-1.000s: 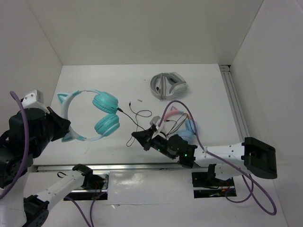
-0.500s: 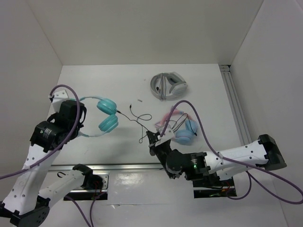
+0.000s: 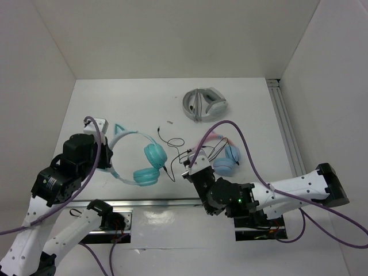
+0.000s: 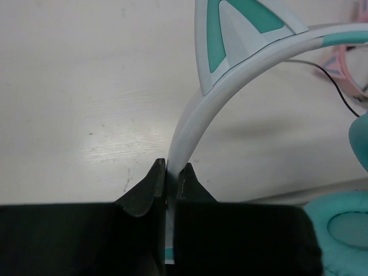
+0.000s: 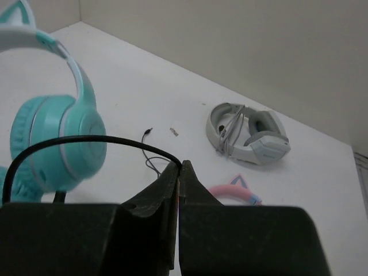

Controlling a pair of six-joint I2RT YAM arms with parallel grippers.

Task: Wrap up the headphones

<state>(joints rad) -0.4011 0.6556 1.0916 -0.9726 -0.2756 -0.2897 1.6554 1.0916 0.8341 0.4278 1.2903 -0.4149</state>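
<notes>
**A:** How many sets did we count?

**B:** Three, lol. One teal headphones [image 3: 154, 154], near-left of the grey set [image 3: 204, 104], and one pink set [image 3: 223, 156] nearer than the grey set. Our left gripper [image 4: 171, 170] pinched the headband [image 4: 230, 80], and our right gripper [image 5: 180, 167] pinched the cable [image 5: 75, 140].

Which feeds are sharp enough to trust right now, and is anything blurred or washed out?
Right wrist: the cable at the right hand is crisp, the headphones look soft. Left wrist: headband sharp, soft shadow under it. Top external: evenly lit, glare only on the metal strip at the near edge.
</notes>
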